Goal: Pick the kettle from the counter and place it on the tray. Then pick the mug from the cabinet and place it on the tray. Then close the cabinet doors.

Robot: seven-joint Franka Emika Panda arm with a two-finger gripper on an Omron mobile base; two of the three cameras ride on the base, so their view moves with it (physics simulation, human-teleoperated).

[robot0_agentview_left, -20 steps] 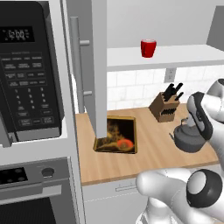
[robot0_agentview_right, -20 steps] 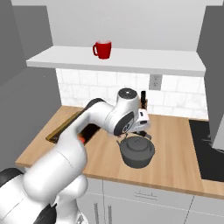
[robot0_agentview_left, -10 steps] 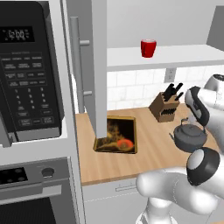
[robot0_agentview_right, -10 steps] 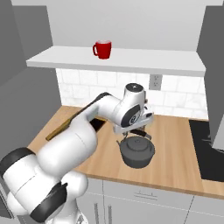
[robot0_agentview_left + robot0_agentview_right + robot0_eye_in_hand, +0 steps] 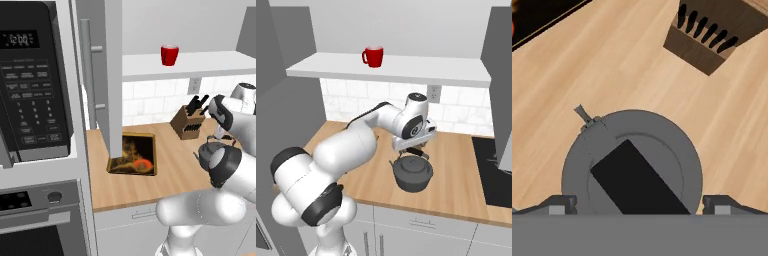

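Jaws spread wide, gripping nothing, hanging just above the kettle (image 5: 632, 167); fingertips (image 5: 559, 204) standing apart on either side of the round grey body, with the black handle running slantwise between them in the hand view. Kettle seen in the right base view at (image 5: 413, 173), sitting upright on the bench (image 5: 456, 185), directly under the white hand. Partly hidden behind the arm in the left base view, only its left side, spout and top visible at (image 5: 204, 153). A wooden knife block (image 5: 188, 121) standing near the kettle, toward the tiled wall, apart from it. Further left on the bench, the tray (image 5: 132, 155) lying flat beside the oven column, well apart from the kettle, its far-left corner hidden by the open cabinet door (image 5: 113, 75). Something orange showing on the tray's dark patterned surface. Up above, the red mug (image 5: 373, 56) standing upright on the white shelf (image 5: 406, 68) inside the cabinet. Black microwave (image 5: 32, 85) at far left, above the oven
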